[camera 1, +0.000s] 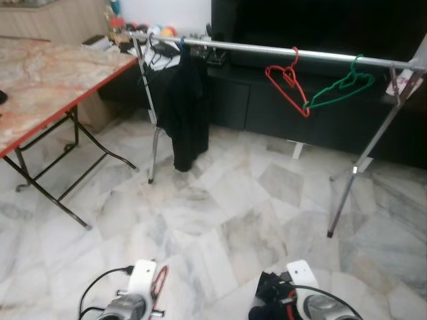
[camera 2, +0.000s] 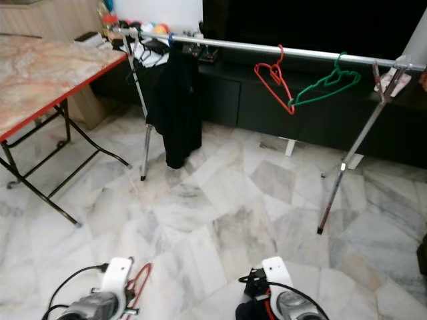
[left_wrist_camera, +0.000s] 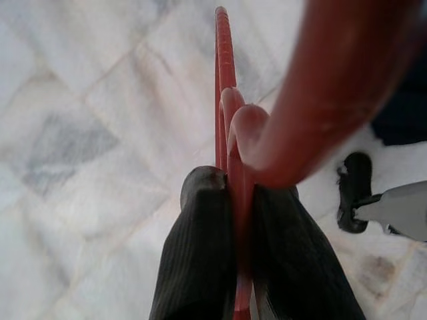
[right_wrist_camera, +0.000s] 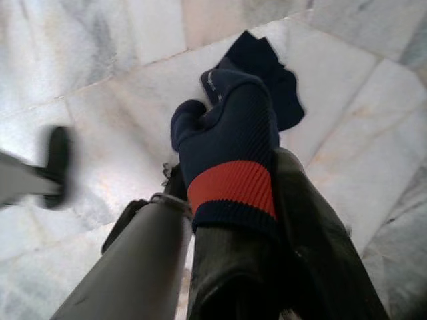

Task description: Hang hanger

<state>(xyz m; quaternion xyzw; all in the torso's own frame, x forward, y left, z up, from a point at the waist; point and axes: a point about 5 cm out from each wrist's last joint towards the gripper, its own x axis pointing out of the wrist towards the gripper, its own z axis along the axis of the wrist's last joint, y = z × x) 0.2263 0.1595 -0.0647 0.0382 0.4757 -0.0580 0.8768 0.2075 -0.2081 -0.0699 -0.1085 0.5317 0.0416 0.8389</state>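
Carry step: left gripper clenches the red hanger; the rail lies ahead, well apart; approach and hook it.

Soft even indoor daylight, pale marble floor bright with mild glare, weak shadows, dark cabinet underexposed behind the rail, red hanger blurred close beyond the left jaws, wrist views soft near the lens
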